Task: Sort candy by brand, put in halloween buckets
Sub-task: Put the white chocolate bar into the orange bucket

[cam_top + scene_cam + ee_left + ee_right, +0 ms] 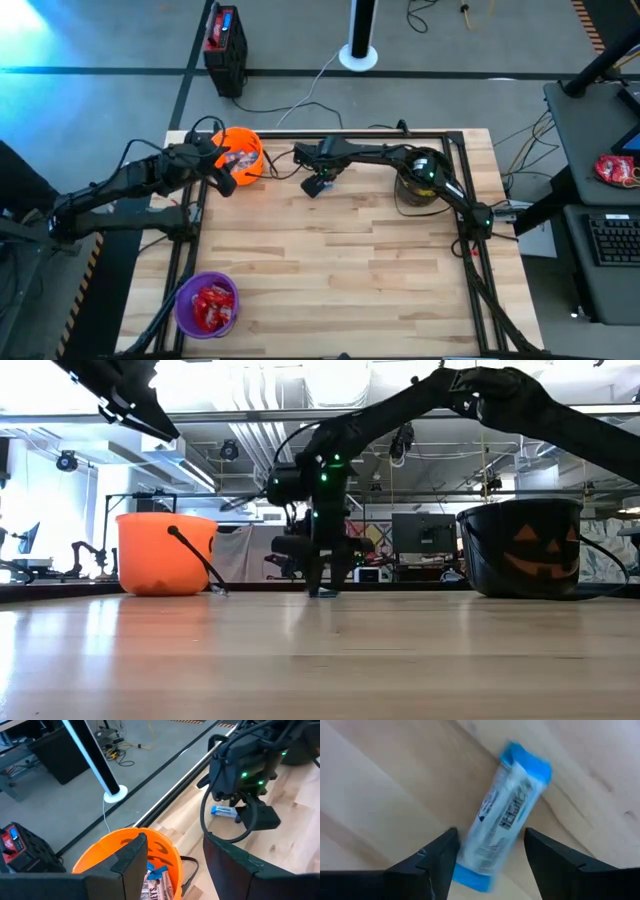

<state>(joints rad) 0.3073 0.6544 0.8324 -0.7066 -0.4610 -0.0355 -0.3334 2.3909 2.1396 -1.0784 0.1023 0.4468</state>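
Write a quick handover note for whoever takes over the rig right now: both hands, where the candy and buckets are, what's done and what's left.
Right hand: open, low over the wooden table, fingers either side of a blue-and-white wrapped candy bar lying flat; not gripped yet.
Left hand: open, empty, above the round orange plastic bucket.
Buckets: orange at back left, holding blue-and-white candies; translucent purple bucket at front left, holding red packets; black pumpkin-face bucket at back right, contents unseen.
Done: nearly all candy is off the table.
Left: grasp this bar; it probably belongs in the orange bucket.
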